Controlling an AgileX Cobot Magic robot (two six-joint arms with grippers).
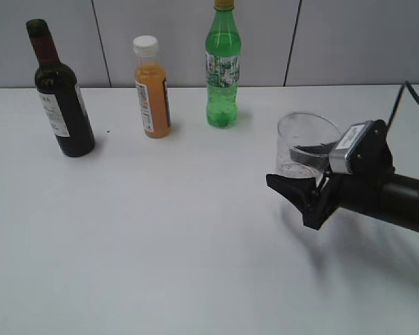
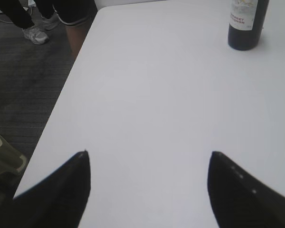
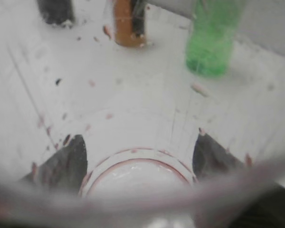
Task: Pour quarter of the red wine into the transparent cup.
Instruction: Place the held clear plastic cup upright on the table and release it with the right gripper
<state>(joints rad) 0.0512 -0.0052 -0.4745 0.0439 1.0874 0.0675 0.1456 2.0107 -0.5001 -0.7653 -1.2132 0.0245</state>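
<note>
The dark wine bottle (image 1: 61,98) with a maroon foil neck and white label stands at the back left; its base also shows in the left wrist view (image 2: 247,23). My right gripper (image 1: 304,180) is shut on the transparent cup (image 1: 306,139) at the right and holds it roughly upright. In the right wrist view the cup (image 3: 137,118) fills the frame between the fingers (image 3: 140,159), with reddish droplets on its wall and a red ring at its base. My left gripper (image 2: 149,171) is open and empty over the table's left front part, far from the bottle.
An orange-juice bottle (image 1: 151,87) with a white cap and a tall green soda bottle (image 1: 223,66) stand at the back middle. The white table's edge (image 2: 71,85) runs along the left, with dark floor and a person's feet beyond it.
</note>
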